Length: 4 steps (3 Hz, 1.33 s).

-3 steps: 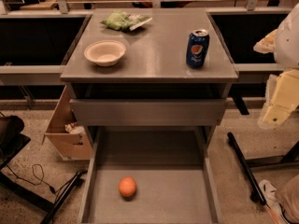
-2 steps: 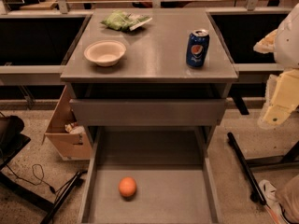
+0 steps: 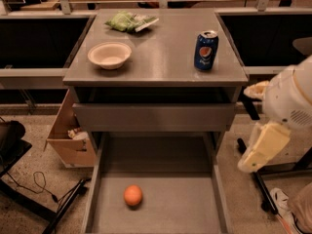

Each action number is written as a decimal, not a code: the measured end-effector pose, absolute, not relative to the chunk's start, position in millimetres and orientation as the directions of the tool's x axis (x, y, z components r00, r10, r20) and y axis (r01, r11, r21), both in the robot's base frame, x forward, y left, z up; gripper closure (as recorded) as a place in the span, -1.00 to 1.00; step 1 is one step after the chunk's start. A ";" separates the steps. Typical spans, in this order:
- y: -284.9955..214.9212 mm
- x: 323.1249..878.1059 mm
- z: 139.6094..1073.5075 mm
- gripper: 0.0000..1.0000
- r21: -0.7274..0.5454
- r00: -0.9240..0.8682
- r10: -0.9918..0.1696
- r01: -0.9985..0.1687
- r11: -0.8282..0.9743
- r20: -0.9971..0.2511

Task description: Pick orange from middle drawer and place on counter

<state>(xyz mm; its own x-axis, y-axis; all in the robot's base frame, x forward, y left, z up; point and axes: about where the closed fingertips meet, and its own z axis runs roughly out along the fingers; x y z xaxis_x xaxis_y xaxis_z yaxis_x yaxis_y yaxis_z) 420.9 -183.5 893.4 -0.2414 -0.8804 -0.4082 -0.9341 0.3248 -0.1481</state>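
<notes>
The orange (image 3: 132, 195) lies on the floor of the open middle drawer (image 3: 161, 208), left of centre near the front. The counter (image 3: 158, 52) is the grey cabinet top above it. My gripper (image 3: 261, 147), a beige piece at the end of the white arm (image 3: 292, 99), hangs at the right, outside the drawer's right wall. It is above the orange's level and well to its right, touching nothing that I can see.
On the counter stand a white bowl (image 3: 109, 55) at the left, a blue soda can (image 3: 205, 50) at the right and a green packet (image 3: 129, 21) at the back. A closed drawer front (image 3: 153, 117) sits above the open one. A cardboard box (image 3: 70, 135) stands on the floor at the left.
My arm and gripper have moved down and a little left, towards the drawer's right side. The orange and the things on the counter have not moved.
</notes>
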 end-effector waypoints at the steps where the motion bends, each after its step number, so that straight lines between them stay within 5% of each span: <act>1: -157.3 399.3 826.6 -1.00 -0.061 -0.272 -0.794 -0.931 0.360 -0.544; 2: -126.6 384.5 748.6 -1.00 0.023 -0.305 -0.720 -0.928 0.373 -0.624; 4: -117.6 421.0 720.9 -1.00 -0.075 -0.305 -0.682 -0.881 0.467 -0.665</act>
<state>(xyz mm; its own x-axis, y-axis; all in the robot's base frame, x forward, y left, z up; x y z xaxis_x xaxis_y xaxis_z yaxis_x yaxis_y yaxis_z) 421.0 -117.6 720.9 -0.3046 -0.6815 -0.6654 -0.8812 0.4667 -0.0746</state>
